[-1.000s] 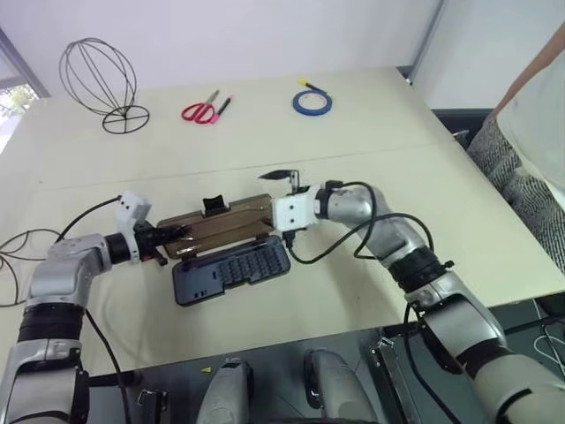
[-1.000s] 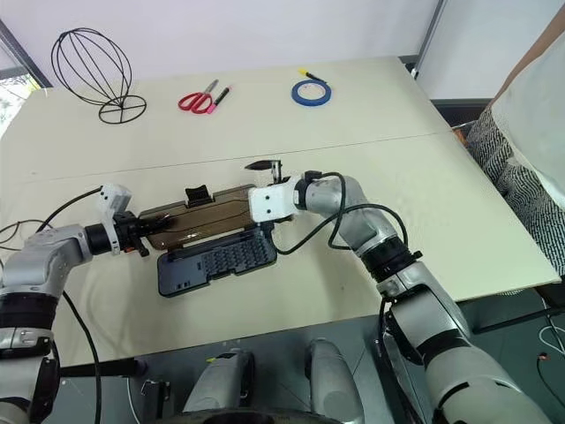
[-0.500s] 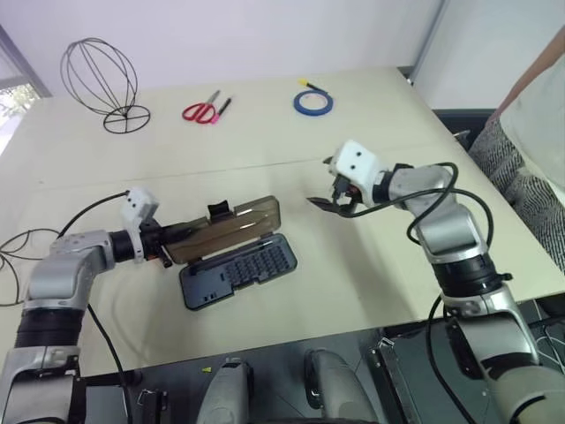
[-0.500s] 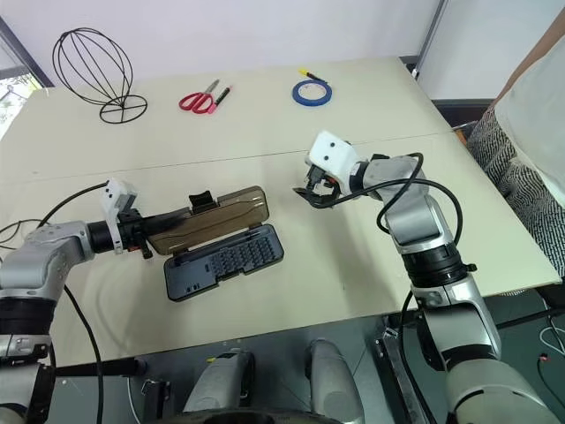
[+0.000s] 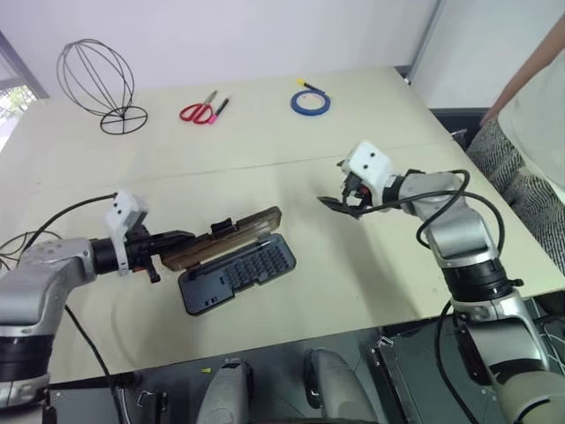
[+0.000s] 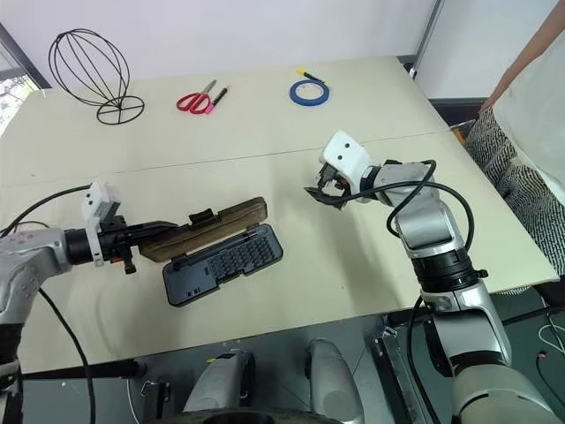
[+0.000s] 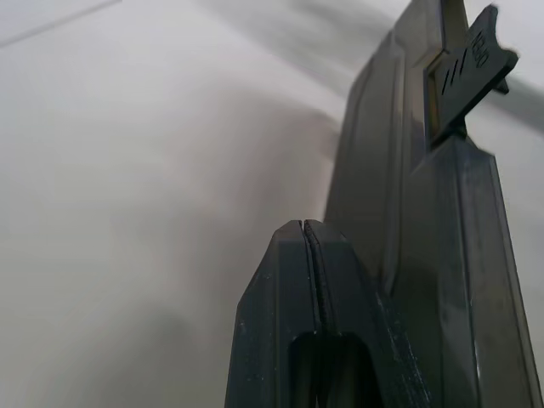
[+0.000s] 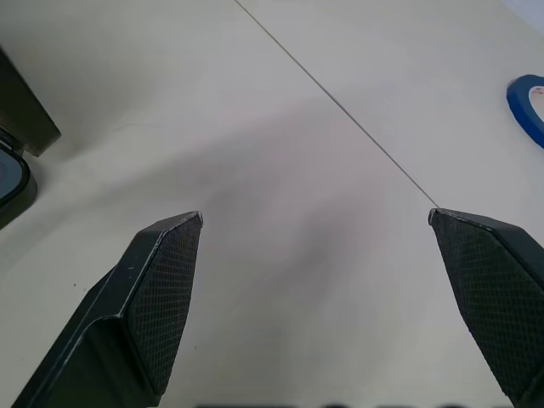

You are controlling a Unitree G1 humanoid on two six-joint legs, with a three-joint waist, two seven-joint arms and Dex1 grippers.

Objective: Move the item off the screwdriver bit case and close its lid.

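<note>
The scene was bright and evenly lit, with daylight showing at a window on the far left edge. Shadows on the table (image 5: 371, 106) were soft and faint. No glare showed. The head views were sharp; the left wrist view was blurred close up, its background hazy.

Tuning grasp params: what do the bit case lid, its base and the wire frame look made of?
Lid: smoky brown translucent plastic, glossy; black latch clip. Base: dark grey matte moulded plastic, rows of bits inside. Wire frame: thin dark wire, probably metal; open cage on a ring foot.
</note>
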